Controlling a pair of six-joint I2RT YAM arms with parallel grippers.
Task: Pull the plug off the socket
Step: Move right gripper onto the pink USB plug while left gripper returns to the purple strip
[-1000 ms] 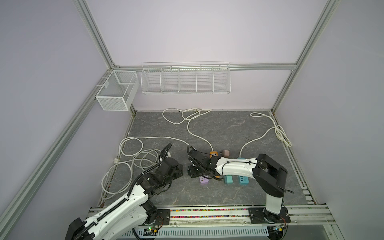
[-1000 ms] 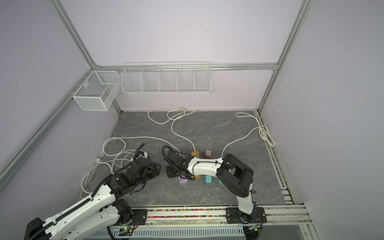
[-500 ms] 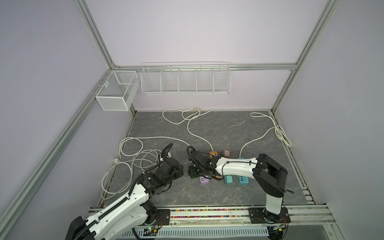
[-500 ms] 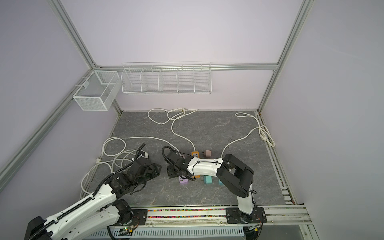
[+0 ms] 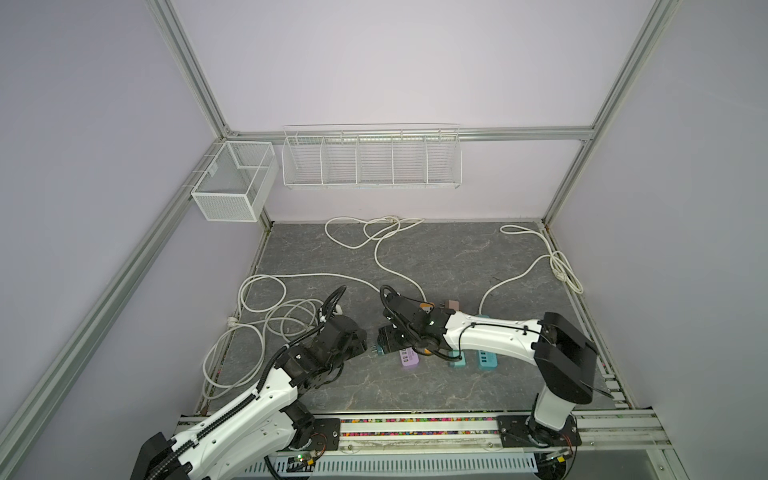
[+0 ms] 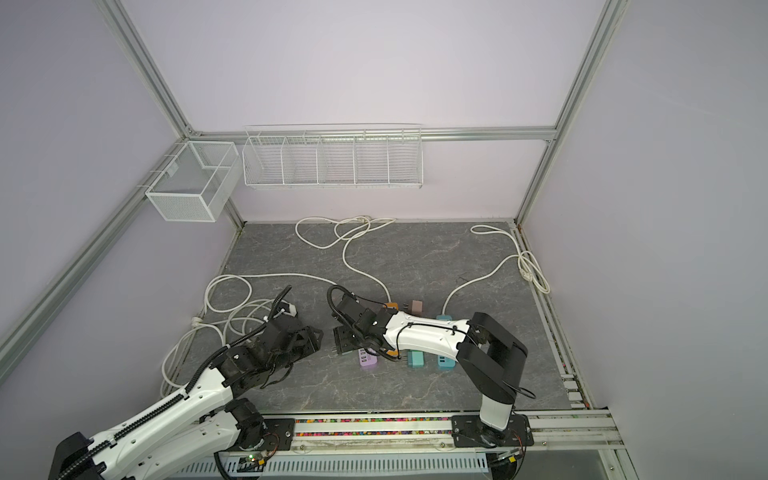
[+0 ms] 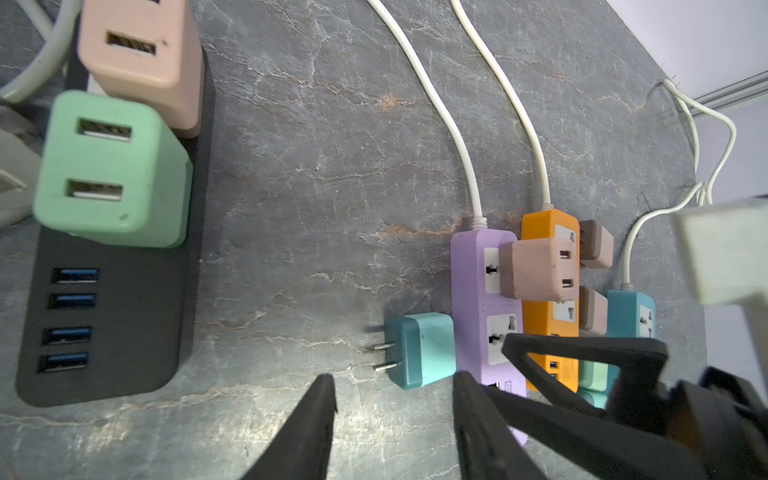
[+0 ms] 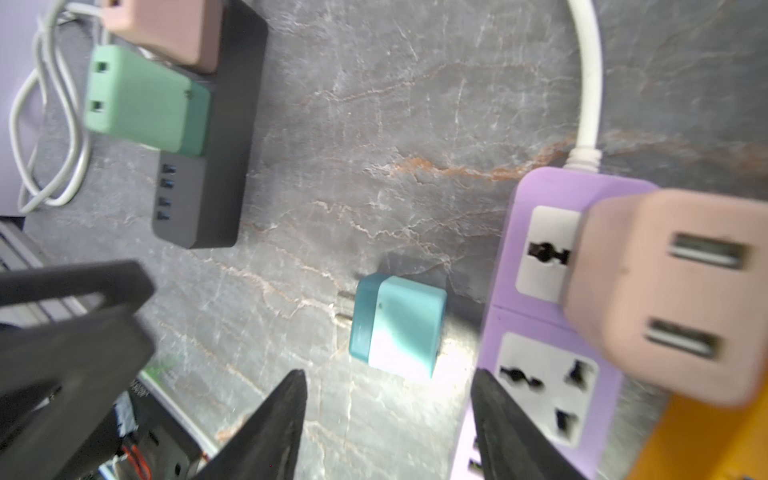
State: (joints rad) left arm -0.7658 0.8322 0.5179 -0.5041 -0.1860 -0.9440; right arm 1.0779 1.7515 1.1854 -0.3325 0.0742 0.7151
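The teal plug (image 8: 399,328) lies on its side on the grey floor, out of the purple socket strip (image 8: 540,353), with its prongs pointing away from the strip. My right gripper (image 8: 389,374) hovers open just over it, one finger on each side, touching nothing. In the left wrist view the plug (image 7: 419,351) sits just ahead of my open, empty left gripper (image 7: 395,377), beside the purple strip (image 7: 490,299). In both top views the right gripper (image 5: 388,340) (image 6: 345,338) faces the left gripper (image 5: 357,338) (image 6: 313,336), and only the plug's prongs (image 5: 376,349) show.
A pink plug (image 8: 673,299) sits in the purple strip's other socket. An orange strip (image 7: 548,224) and a teal strip (image 5: 486,359) lie beside it. A black strip (image 7: 108,324) carries a green adapter (image 7: 112,170) and a pink one. White cables (image 5: 282,316) loop at the left.
My right gripper's jaws have spread from shut to open, and the teal plug now lies free on the floor. The left gripper has crept slightly toward the plug.
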